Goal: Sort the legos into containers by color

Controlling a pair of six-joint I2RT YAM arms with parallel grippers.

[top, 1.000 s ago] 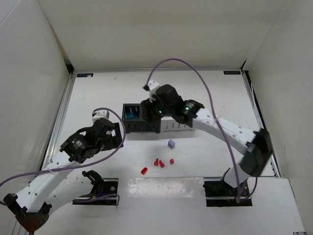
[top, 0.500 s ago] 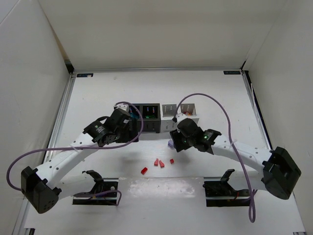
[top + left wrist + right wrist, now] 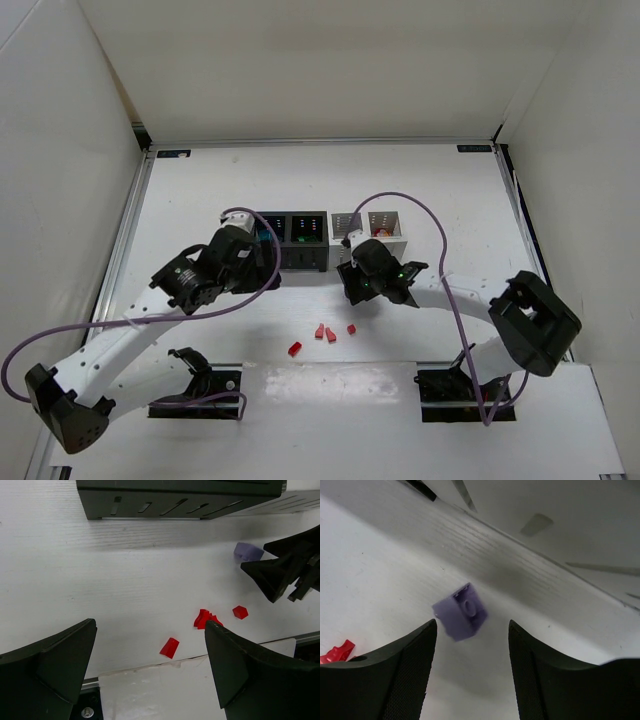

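From above, the left gripper [image 3: 262,258] sits just in front of the left end of the pair of black bins [image 3: 303,262]. The right gripper [image 3: 350,288] is low over the table [image 3: 200,190], just in front of the pair of white bins [image 3: 365,218], which stands to the right of the black pair. Small coloured bits show inside the bins, bluish and green in the black ones and red in the right white one, too small to tell more. Four red bricks [image 3: 331,335] lie loose on the table nearer the arm bases, three close together and one apart to their left. From this height I cannot tell how far either pincer is spread. In the left wrist view the left gripper [image 3: 150,665] has its fingers [image 3: 55,665] spread wide with nothing between them. Below it lie the red bricks [image 3: 205,620], and beyond them is the slotted front wall of the black bins [image 3: 175,500]. To the right a purple brick [image 3: 247,552] lies on the table just beside the dark tips of the right gripper [image 3: 270,580]. In the right wrist view the right gripper [image 3: 472,672] is spread too, pinching nothing. The purple brick [image 3: 460,611] lies on the table just past its tips, in line with the gap, touching neither finger [image 3: 405,675]. One red brick [image 3: 337,652] peeks out at the left edge.
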